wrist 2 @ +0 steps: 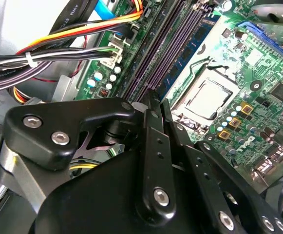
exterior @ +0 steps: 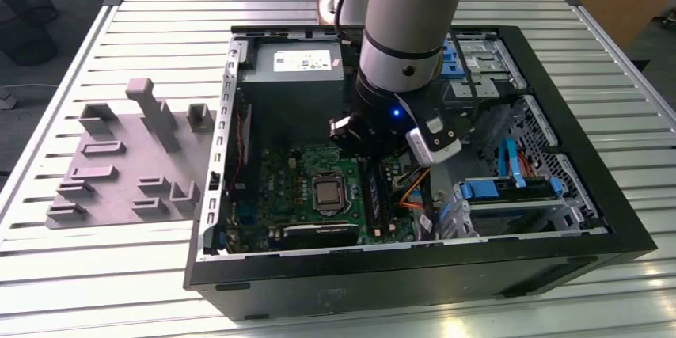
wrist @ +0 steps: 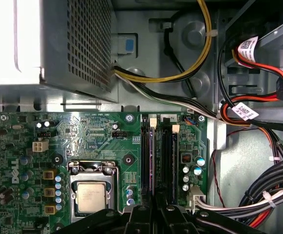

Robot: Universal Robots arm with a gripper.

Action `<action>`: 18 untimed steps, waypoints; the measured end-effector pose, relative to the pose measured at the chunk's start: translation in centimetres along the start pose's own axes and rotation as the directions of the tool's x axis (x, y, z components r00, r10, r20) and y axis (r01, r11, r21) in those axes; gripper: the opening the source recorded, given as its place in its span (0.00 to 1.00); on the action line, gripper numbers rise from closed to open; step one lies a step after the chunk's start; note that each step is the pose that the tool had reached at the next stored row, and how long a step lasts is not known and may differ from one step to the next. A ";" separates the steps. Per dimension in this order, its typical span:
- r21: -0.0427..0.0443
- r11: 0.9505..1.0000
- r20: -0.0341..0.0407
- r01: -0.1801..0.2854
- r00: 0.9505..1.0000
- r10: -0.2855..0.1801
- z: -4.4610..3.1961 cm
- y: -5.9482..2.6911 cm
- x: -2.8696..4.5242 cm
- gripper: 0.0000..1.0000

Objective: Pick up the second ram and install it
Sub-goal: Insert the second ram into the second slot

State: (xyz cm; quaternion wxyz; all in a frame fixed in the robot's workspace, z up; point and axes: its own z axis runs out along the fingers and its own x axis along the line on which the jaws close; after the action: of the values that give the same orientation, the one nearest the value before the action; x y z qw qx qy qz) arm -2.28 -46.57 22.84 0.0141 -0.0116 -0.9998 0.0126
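Gripper [wrist 2: 151, 105] sits low over the mobo RAM slots [wrist: 157, 156], fingers pinched narrow; can't tell if they hold the second ram. Stick's prob light, stiff, fragile, so grip by long edges, not chips.

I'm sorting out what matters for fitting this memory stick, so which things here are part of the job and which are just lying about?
Part of the job: gripper, close above the memory slots; motherboard.
Just lying about: grey fixture beside the case; power supply; cable bundle; processor.
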 end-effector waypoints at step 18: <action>0.000 1.000 0.000 -0.009 1.000 0.009 0.26 -0.53 -0.03 0.14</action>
State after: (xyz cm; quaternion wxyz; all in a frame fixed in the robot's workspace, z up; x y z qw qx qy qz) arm -2.26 -47.11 22.59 0.0142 -0.0162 -0.9997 0.0125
